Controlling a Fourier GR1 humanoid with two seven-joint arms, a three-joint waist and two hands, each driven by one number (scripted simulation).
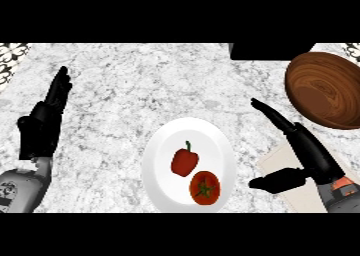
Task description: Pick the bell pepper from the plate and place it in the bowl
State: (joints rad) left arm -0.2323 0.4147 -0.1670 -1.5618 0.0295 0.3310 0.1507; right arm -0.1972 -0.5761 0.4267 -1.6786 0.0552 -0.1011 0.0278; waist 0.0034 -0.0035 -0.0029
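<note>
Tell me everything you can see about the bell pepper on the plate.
The bell pepper is small, red and glossy, with a thin stem pointing toward the far side of the counter. It lies on the white plate, near its middle, just beside a red tomato at the nearer side. Neither hand touches it.

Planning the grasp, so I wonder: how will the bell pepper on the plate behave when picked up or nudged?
The bell pepper looks stiff, small and probably light. It lies on its side with a thin stem, on a smooth white plate, so a nudge may slide or roll it, perhaps toward the tomato close beside it. Its glossy, rounded skin could slip between the right hand's fingers.
</note>
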